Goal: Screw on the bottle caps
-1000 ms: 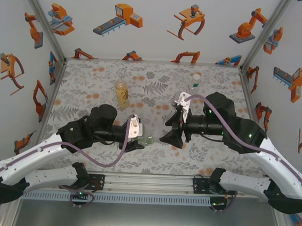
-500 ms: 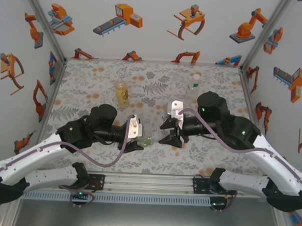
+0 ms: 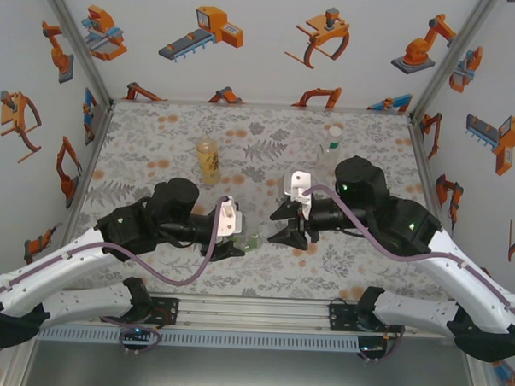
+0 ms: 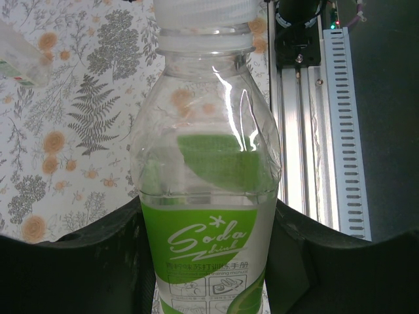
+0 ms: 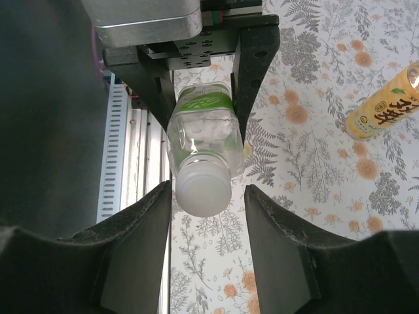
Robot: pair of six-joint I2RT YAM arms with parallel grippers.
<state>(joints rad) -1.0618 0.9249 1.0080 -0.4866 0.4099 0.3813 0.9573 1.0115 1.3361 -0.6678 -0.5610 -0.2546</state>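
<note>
The amber bottle (image 3: pixel 208 159) is standing upright on the flowered table (image 3: pixel 157 137), back behind my left gripper (image 3: pixel 241 245). That gripper is clamping the green-label bottle (image 4: pixel 209 196) round its body, holding it on its side with the neck pointing toward my right arm. Its white cap (image 5: pixel 204 188) is sitting on the neck. My right gripper (image 5: pixel 208 191) is straddling that cap, jaws narrow, a sliver of gap showing on one side. The slim clear bottle (image 3: pixel 332 147) is standing at the back right.

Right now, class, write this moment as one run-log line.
left gripper: shut on soda bottle | right gripper: open, fingers flanking its cap
</note>
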